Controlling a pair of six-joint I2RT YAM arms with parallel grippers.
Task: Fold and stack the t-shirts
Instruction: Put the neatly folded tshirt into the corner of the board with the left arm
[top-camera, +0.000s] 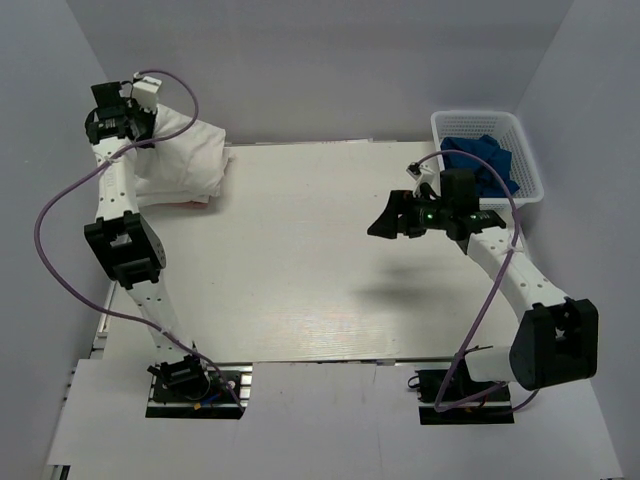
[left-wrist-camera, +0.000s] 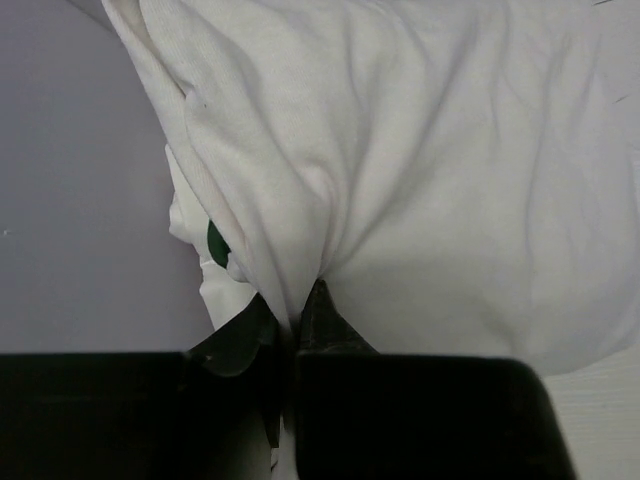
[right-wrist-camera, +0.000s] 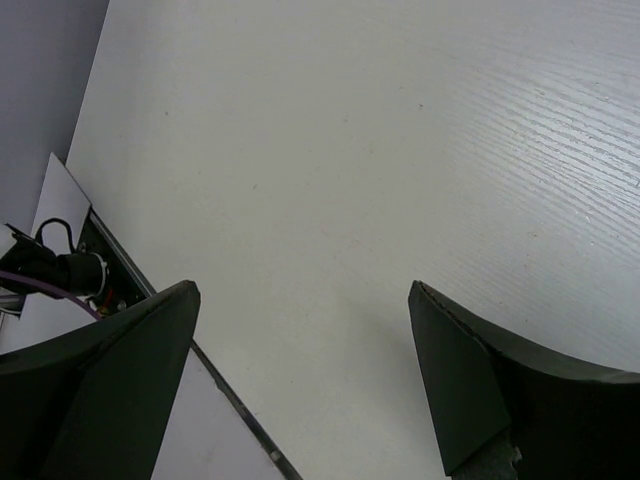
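So, near → far. R arm: right gripper (top-camera: 384, 222) hangs above the bare middle-right of the table (top-camera: 300, 280), jaws spread wide, nothing between them. The wrist cam confirms this: right gripper (right-wrist-camera: 303, 287) is over plain tabletop with no cloth under it, so it looks idle.

L arm is stretched out to the far-left corner. The left gripper (top-camera: 128, 122) is clenched on a pinch of a white tee (left-wrist-camera: 420, 180); the wrist view shows both fingertips closed tight on a gathered fold. A small green patch (left-wrist-camera: 217, 243) peeks out beside the fold, prob. print or trim, too little showing to say which.

The tees sit as a stack of tees (top-camera: 185, 165) at the far-left table edge, against the wall. The held cloth bulges up from the top of the stack toward the gripper.

At far right is a white basket (top-camera: 487, 122) holding blue cloth (top-camera: 482, 160), close to the right gripper and well apart from the left.

Judgement: this is the stack step, w/ the top tee being set on the pile. Can't tell whether the fold is tidy. The next move prob. calls for lowering so the cloth lies flat, opening the jaws, then backing straight off w/o dragging the top layer. R arm could then go for the basket.
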